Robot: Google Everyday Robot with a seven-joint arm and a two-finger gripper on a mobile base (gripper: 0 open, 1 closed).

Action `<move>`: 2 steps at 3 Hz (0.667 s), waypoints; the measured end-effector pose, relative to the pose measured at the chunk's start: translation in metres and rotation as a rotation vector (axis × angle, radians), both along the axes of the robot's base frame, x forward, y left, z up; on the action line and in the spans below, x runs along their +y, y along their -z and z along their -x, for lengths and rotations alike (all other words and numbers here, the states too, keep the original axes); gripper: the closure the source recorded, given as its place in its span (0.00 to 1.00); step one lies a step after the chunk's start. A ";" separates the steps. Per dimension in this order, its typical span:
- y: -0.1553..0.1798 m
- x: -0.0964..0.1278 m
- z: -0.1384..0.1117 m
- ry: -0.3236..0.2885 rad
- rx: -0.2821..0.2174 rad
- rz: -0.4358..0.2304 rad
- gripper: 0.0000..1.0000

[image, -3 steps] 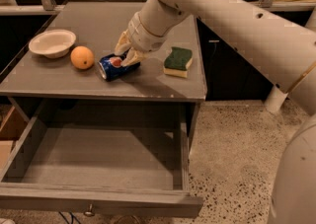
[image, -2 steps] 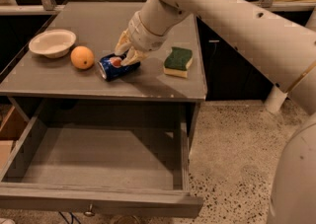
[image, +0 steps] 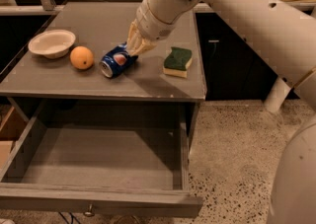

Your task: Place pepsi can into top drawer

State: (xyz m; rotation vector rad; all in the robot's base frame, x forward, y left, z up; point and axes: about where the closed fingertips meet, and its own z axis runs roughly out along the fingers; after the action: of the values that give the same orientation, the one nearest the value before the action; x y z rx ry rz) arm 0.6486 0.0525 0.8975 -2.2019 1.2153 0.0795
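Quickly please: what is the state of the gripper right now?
Gripper: down at the far end of the can, which lies on the tabletop; it is closed.

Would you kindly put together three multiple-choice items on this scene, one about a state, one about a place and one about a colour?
1. The top drawer is: A shut; B pulled open, nothing showing inside; C open and packed full.
2. The pepsi can is: A in the drawer; B on the tabletop between the orange and the sponge; C held up in the air.
3. The sponge's top face is: A green; B red; C white.

Answers:
1 B, its grey interior is exposed and bare.
2 B, it lies on its side there, with the end effector at its far end.
3 A, green over a yellow layer.
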 end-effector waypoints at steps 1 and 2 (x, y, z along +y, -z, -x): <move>-0.016 -0.010 -0.002 0.021 -0.011 -0.002 1.00; -0.017 -0.011 -0.002 0.023 -0.012 -0.002 0.83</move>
State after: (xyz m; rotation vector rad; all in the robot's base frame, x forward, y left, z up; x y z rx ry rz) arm 0.6510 0.0417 0.9150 -2.1830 1.2324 0.0581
